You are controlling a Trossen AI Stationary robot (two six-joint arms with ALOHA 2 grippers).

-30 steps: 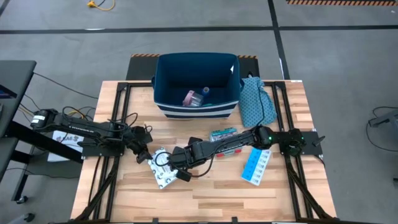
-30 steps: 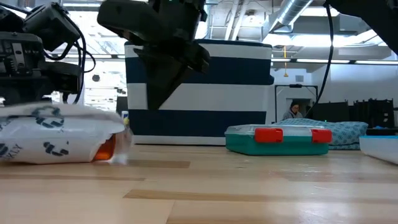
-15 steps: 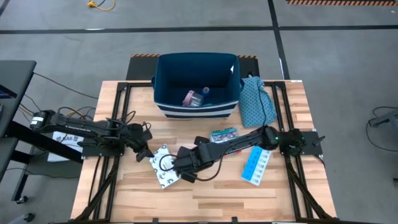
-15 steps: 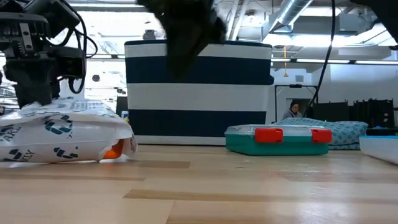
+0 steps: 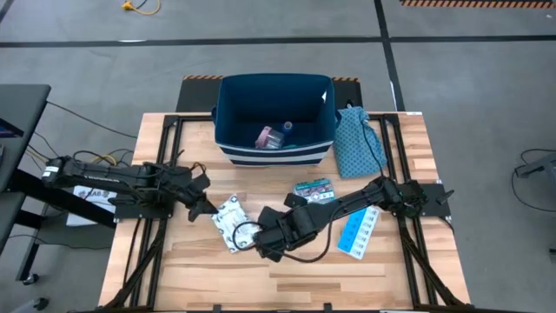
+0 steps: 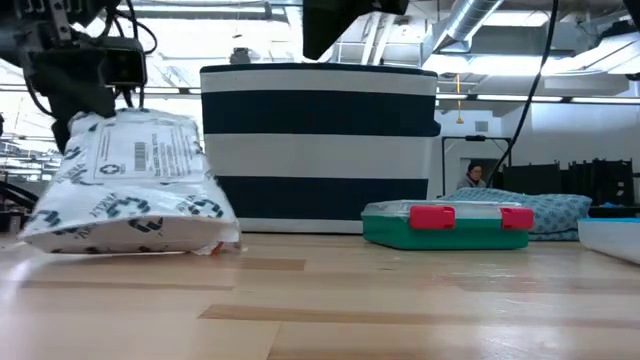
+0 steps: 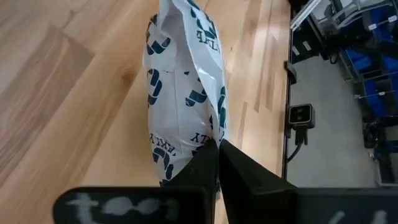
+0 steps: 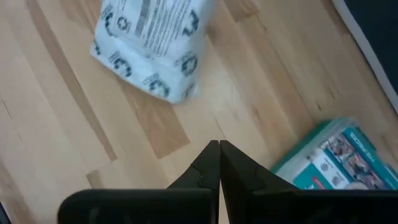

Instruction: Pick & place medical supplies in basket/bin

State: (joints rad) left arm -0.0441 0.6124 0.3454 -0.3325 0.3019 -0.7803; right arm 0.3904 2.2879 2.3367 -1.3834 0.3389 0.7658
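The white packet with green print [image 5: 230, 223] stands tipped up left of the table's middle; the low view shows it too [image 6: 130, 185]. My left gripper [image 5: 207, 209] is shut on its left end. My right gripper [image 8: 219, 147] hangs shut and empty above the table, just right of the packet. The navy bin with white stripes [image 5: 228, 97] stands at the far middle, with a pink item [image 5: 268, 137] inside. The teal-and-red box [image 5: 313, 188] and the light blue pill organiser [image 5: 358, 230] lie flat on the table right of centre. My left gripper pinches the packet's sealed end [image 7: 200, 144] between its two fingers. The fingers come from the table's left, slanting down. That end [image 6: 82, 128] is raised, while the packet's lower edge [image 6: 130, 245] rests on the table, so it stands tilted.
A teal patterned cloth bag [image 5: 356, 139] lies beside the bin's right wall. The right arm [image 5: 347, 209] stretches low across the table on the near side of the teal-and-red box. Bare wood [image 5: 261, 283] runs along the near edge.
My left gripper has risen, still shut on the packet's left end. The packet has tipped up from lying flat, and its lower edge has stayed on the table. My right gripper has gone up.
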